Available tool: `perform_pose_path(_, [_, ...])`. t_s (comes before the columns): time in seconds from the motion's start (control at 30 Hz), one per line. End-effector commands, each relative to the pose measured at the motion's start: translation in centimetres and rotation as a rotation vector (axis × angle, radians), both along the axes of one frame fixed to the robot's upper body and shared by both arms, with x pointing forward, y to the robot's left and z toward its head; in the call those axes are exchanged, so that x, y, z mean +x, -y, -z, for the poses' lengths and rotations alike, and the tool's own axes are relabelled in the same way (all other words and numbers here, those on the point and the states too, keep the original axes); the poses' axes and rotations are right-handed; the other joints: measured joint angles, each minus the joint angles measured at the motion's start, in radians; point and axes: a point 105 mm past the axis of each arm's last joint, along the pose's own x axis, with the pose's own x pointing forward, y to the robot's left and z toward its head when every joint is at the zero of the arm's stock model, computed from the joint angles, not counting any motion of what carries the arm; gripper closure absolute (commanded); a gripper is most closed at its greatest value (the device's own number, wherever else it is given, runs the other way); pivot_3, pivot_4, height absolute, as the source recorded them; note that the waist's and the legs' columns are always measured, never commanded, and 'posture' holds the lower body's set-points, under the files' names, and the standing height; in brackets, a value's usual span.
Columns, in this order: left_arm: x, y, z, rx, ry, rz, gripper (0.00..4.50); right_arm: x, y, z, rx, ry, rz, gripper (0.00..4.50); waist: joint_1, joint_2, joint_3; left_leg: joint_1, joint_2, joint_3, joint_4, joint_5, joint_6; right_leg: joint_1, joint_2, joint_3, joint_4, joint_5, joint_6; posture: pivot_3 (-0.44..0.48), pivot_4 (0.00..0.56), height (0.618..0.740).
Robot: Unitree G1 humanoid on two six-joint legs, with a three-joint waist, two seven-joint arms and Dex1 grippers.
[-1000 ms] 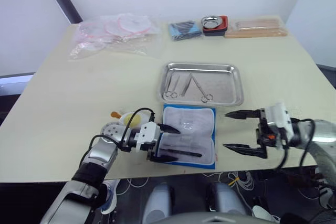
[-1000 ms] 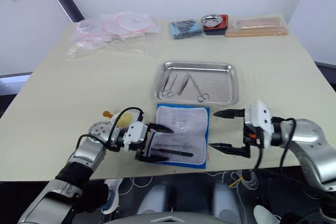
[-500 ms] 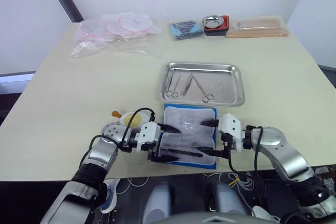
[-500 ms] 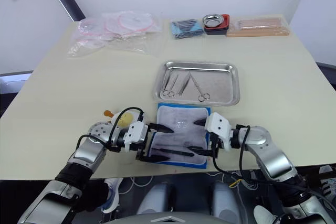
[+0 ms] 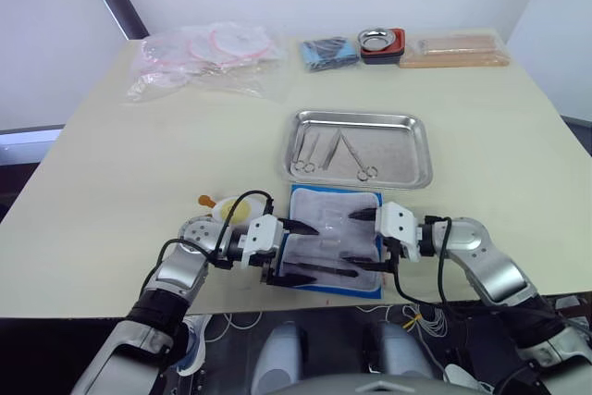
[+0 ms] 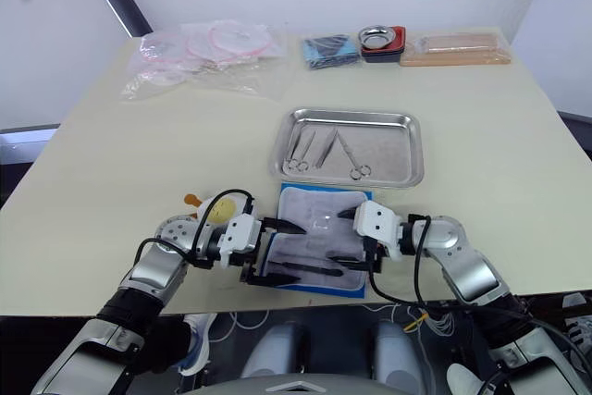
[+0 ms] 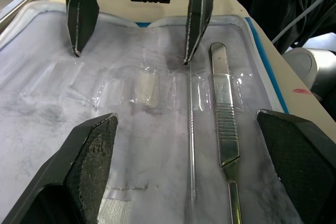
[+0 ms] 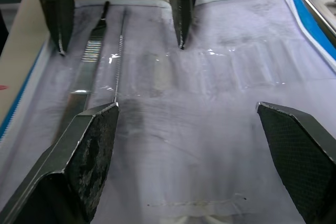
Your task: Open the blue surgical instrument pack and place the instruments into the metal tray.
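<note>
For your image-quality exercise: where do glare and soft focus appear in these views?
Left wrist view: glare streaks on the clear plastic sleeves over the instruments; the near left gripper fingers look soft. Left eye view: the metal tray gleams evenly, with no harsh shadows.

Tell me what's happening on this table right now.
A humanoid robot is unpacking the blue surgical instrument pack, which lies open near the table's front edge. The left gripper and right gripper face each other over its pale lining, both open, holding nothing. Two slim instruments are still tucked in the pack, while several others already lie in the metal tray just behind it.
</note>
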Motion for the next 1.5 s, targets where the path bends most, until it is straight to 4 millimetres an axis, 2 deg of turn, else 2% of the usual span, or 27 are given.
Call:
perform_pose_path(0.03, [-1.8,-1.5,4.3,0.152,-0.152,-0.033,0.0,0.1,0.2,0.3,0.009,-0.014,0.021,0.11,0.0,0.0,0.0,0.0,0.0,0.0,0.0,0.0,0.0,0.0,0.0,0.0,0.0,0.0,0.0,0.0,0.15,0.74])
perform_pose_path(0.2, [-1.9,-1.4,4.5,0.153,-0.154,-0.028,0.0,0.9,0.2,-1.1,0.092,0.003,0.04,0.11,0.0,0.0,0.0,0.0,0.0,0.0,0.001,0.0,0.0,0.0,0.0,0.0,0.001,0.0,0.0,0.0,0.15,0.74])
perform_pose_path(0.37, [-1.9,-1.5,4.5,0.153,-0.155,-0.028,0.0,-0.1,-0.2,-1.7,0.116,-0.013,-0.026,0.11,0.002,0.0,0.0,0.0,0.0,0.0,0.001,0.0,0.0,0.0,0.0,0.0,0.001,0.0,0.0,0.0,0.15,0.74])
perform_pose_path(0.5, [-1.9,-1.6,4.5,0.156,-0.156,-0.028,0.0,-0.8,-0.4,-1.4,0.1,-0.018,-0.065,0.11,0.004,0.0,0.0,0.0,0.0,0.0,0.001,0.0,0.0,0.0,0.0,0.0,0.001,0.0,0.0,0.0,0.15,0.74])
perform_pose_path(0.73, [-2.0,-1.6,4.6,0.154,-0.16,-0.027,0.0,0.5,0.5,0.5,0.011,-0.005,0.018,0.11,0.005,0.0,0.0,0.0,0.0,0.0,0.001,0.0,0.0,0.0,0.0,0.0,0.001,0.0,0.0,0.0,0.15,0.74])
perform_pose_path(0.8, [-2.0,-1.6,4.7,0.153,-0.162,-0.031,0.0,0.1,0.7,1.3,-0.04,-0.003,-0.007,0.11,0.005,0.0,0.0,0.0,0.0,0.0,0.001,0.0,0.0,0.0,0.0,0.0,0.001,0.0,0.0,0.0,0.15,0.74])
perform_pose_path(0.97, [-2.1,-1.8,4.8,0.158,-0.164,-0.035,0.0,-0.4,0.1,1.6,-0.034,-0.019,-0.037,0.11,0.005,0.001,-0.001,0.001,0.0,0.0,0.001,0.0,0.0,0.0,0.0,0.0,0.001,0.0,0.0,0.0,0.15,0.74])
perform_pose_path(1.03, [-2.1,-1.8,4.8,0.159,-0.164,-0.037,0.0,-0.7,0.0,2.1,-0.041,-0.038,-0.047,0.62,0.004,0.001,-0.003,0.001,0.0,0.0,0.001,0.0,0.0,0.0,0.0,0.0,0.001,0.0,0.0,0.0,0.15,0.74])
perform_pose_path(1.1, [-2.1,-1.9,4.9,0.159,-0.165,-0.037,0.0,-1.0,0.1,2.5,-0.051,-0.045,-0.056,1.47,0.004,0.002,-0.004,0.001,0.0,0.0,0.001,0.0,0.0,0.0,0.0,0.0,0.001,0.0,0.0,0.0,0.15,0.74])
perform_pose_path(1.17, [-2.1,-1.9,4.9,0.161,-0.165,-0.036,0.0,-1.1,0.1,2.6,-0.051,-0.05,-0.059,1.96,0.004,0.001,-0.006,0.001,0.0,0.0,0.001,0.0,0.0,0.0,0.0,0.0,0.001,0.0,0.0,0.0,0.15,0.74])
perform_pose_path(1.23, [-2.1,-1.9,5.0,0.163,-0.165,-0.035,0.0,-1.3,0.1,2.8,-0.051,-0.063,-0.064,3.04,0.004,0.0,-0.007,0.001,0.0,0.0,0.001,0.0,0.0,0.0,0.0,0.001,0.001,0.0,0.0,0.0,0.15,0.74])
perform_pose_path(1.33, [-2.0,-2.0,5.0,0.167,-0.16,-0.032,0.0,-1.5,0.2,3.0,-0.048,-0.074,-0.066,4.24,0.004,-0.001,-0.009,0.002,0.0,0.0,0.001,0.0,0.0,0.0,0.0,0.001,0.001,0.0,0.0,0.0,0.15,0.74])
perform_pose_path(1.37, [-2.0,-2.0,5.0,0.168,-0.159,-0.031,0.0,-1.5,0.2,3.0,-0.047,-0.075,-0.066,4.39,0.004,-0.001,-0.01,0.002,0.0,0.0,0.001,0.0,0.0,0.0,0.0,0.001,0.001,0.0,0.0,0.0,0.15,0.74])
perform_pose_path(1.5, [-2.1,-2.0,5.2,0.167,-0.163,-0.033,0.0,-1.6,0.0,3.0,-0.043,-0.082,-0.076,4.39,0.004,-0.001,-0.014,0.003,0.0,0.0,0.001,0.0,0.0,0.0,0.001,0.0,0.002,0.0,0.0,0.0,0.15,0.74])
